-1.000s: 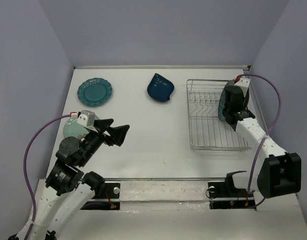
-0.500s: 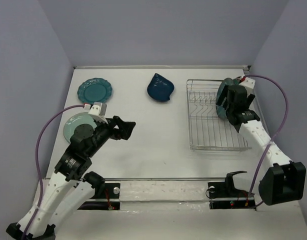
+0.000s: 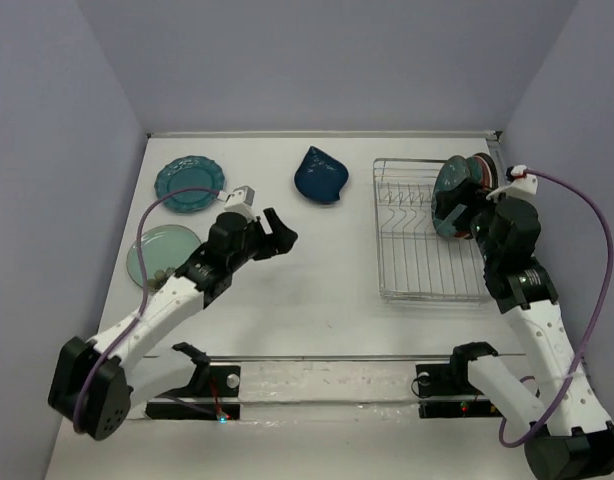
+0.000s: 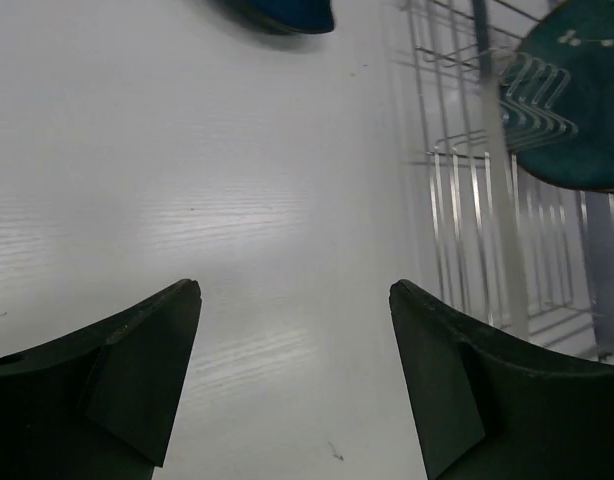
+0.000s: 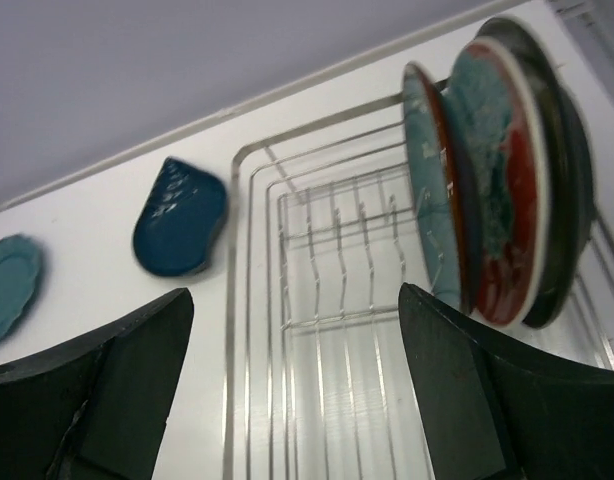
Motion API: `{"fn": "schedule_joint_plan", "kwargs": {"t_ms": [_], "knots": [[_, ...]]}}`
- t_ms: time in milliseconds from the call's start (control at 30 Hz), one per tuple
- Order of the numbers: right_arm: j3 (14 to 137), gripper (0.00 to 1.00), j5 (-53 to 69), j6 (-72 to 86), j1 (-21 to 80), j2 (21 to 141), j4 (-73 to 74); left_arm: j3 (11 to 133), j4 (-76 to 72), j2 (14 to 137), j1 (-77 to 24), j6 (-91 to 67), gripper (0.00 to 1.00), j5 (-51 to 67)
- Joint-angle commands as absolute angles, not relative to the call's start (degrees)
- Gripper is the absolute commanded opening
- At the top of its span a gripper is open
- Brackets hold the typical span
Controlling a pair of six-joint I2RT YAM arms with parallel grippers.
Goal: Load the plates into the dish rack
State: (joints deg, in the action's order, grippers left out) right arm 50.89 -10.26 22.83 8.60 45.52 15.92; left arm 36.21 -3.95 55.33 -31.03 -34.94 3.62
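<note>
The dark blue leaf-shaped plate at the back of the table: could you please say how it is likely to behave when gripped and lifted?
The dark blue leaf-shaped plate looks rigid, so it should not flex. Its glazed-looking surface suggests a grip may slip. It lies flat on the table, so its rim is probably hard to get under.

The silver wire dish rack point(image 3: 427, 296) stands at the right of the table point(image 3: 317, 300). Three plates stand on edge at its far right end: glossy dark teal plate point(image 3: 447, 190) in front, red-and-light-blue patterned plate point(image 5: 497, 200) next, dark-rimmed plate point(image 5: 572, 170) last. Lying flat outside the rack: the scalloped teal plate point(image 3: 190, 183) far left, the pale mint plate point(image 3: 159, 258) nearer, and the dark blue leaf-shaped plate point(image 3: 321, 175) far centre.
</note>
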Motion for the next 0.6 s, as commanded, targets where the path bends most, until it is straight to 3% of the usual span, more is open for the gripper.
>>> {"fn": "schedule_joint_plan", "kwargs": {"t_ms": [0, 233, 567], "knots": [[46.9, 0.89, 7.3, 28.2, 8.3, 43.2, 12.2, 42.5, -14.8, 69.4, -30.9, -37.4, 0.87, -3.4], [42.1, 0.89, 16.5, 29.6, 8.3, 39.9, 11.7, 55.1, -17.8, 88.8, -30.3, -35.1, 0.86, -9.7], [38.5, 0.89, 21.3, 30.8, 8.3, 33.8, 12.2, 84.9, -6.3, 116.4, -24.7, -30.5, 0.74, -12.8]]}}
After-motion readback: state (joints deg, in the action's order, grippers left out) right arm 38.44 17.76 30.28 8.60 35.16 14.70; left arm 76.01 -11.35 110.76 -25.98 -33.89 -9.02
